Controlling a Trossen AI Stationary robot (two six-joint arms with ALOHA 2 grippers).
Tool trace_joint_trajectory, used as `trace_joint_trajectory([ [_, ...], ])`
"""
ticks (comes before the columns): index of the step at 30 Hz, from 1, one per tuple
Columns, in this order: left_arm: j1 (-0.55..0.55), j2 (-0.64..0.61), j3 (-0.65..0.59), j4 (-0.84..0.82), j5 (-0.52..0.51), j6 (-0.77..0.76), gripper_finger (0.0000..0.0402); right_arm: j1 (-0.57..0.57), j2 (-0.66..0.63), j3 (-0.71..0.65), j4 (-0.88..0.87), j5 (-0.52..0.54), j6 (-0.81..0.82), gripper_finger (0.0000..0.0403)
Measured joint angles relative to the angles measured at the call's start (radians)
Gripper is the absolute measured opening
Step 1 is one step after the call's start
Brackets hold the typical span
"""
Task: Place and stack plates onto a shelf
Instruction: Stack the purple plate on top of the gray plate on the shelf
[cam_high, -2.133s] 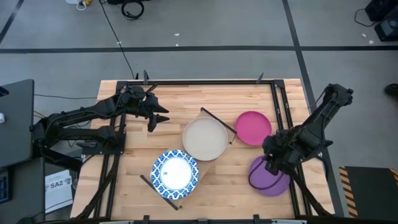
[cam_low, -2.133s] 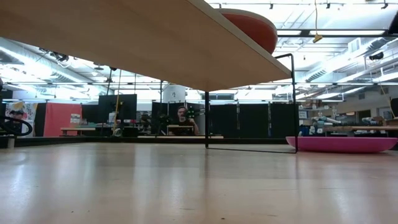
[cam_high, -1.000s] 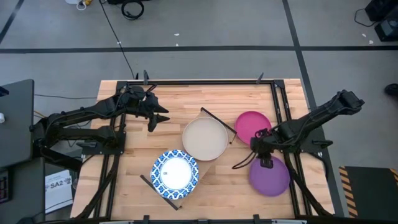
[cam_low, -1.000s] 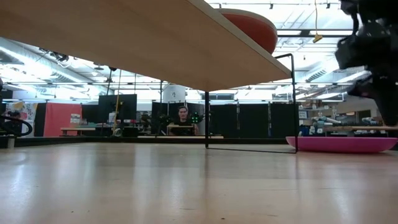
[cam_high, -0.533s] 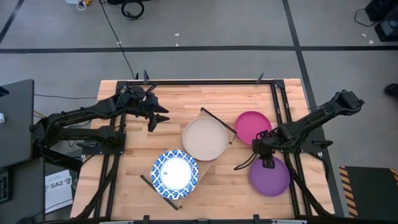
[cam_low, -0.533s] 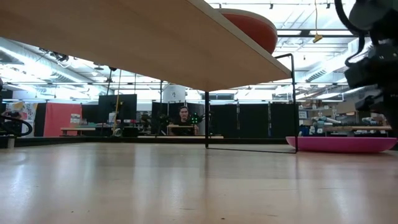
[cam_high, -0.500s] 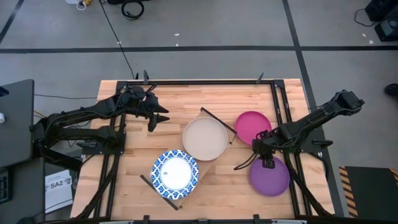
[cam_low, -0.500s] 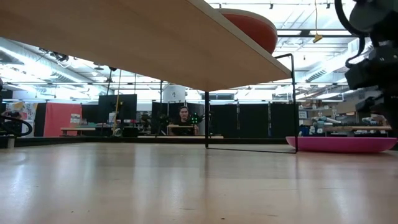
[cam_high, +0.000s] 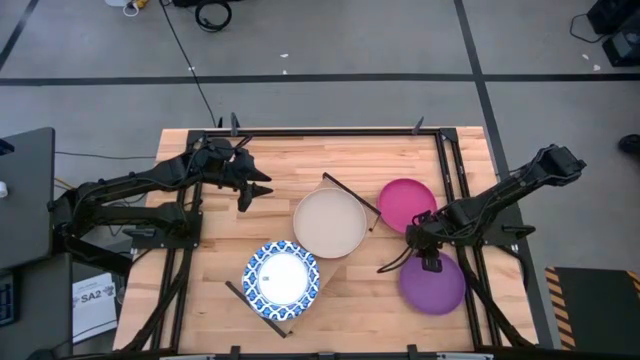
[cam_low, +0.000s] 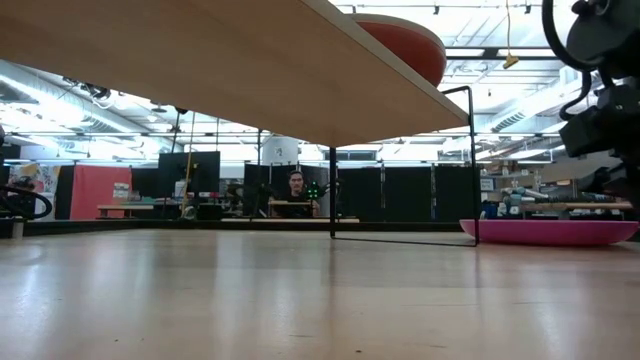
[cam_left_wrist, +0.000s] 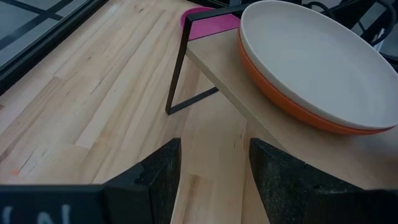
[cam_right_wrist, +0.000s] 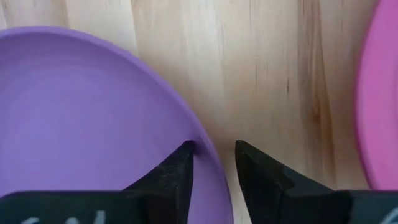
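Seen from above: shelf (cam_high: 330, 262) set slantwise across the table (cam_high: 270, 160), bearing a beige plate (cam_high: 328, 222) stacked on an orange one at its far end and a blue-rimmed plate (cam_high: 281, 276) at its near end. Right of the shelf, on the tabletop: magenta plate (cam_high: 407, 204) farther off, purple plate (cam_high: 433, 282) nearer, the two close together but apart. Right gripper (cam_high: 424, 258) lowered over the far-left rim of the purple plate; in the right wrist view, fingers (cam_right_wrist: 176, 174) narrowly spread and straddling that rim, one inside the plate and one outside over bare wood, with a slight gap visible on the outer side, so not clearly clamped. Left gripper (cam_high: 250, 187) held over the far-left part of the table, well apart from the shelf, fingers partly open with nothing between them; in its wrist view, orange plate (cam_left_wrist: 292, 99) visible beneath the beige one on the shelf end, black rod support (cam_left_wrist: 186, 68) below. In the low view: shelf underside overhead, magenta plate on the table at right, a person seated far back in the room.
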Motion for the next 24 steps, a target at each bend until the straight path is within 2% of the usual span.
trace_joint_trajectory([
  [7, 0.000, 0.000, 0.000, 0.000, 0.000, 0.000, 0.0196, 0.000, 0.000, 0.000, 0.000, -0.002, 0.000, 0.0067],
  [13, 0.000, 0.000, 0.000, 0.000, 0.000, 0.000, 0.0196, 0.000, -0.001, 0.002, 0.006, -0.068, 0.002, 0.0016],
  [19, 0.000, 0.000, 0.000, 0.000, 0.000, 0.001, 0.0196, 0.000, 0.000, 0.006, 0.011, -0.102, 0.003, 0.0016],
  [24, 0.000, 0.000, 0.000, 0.000, 0.000, 0.001, 0.0196, 0.000, 0.001, 0.060, -0.022, -0.101, 0.000, 0.0019],
])
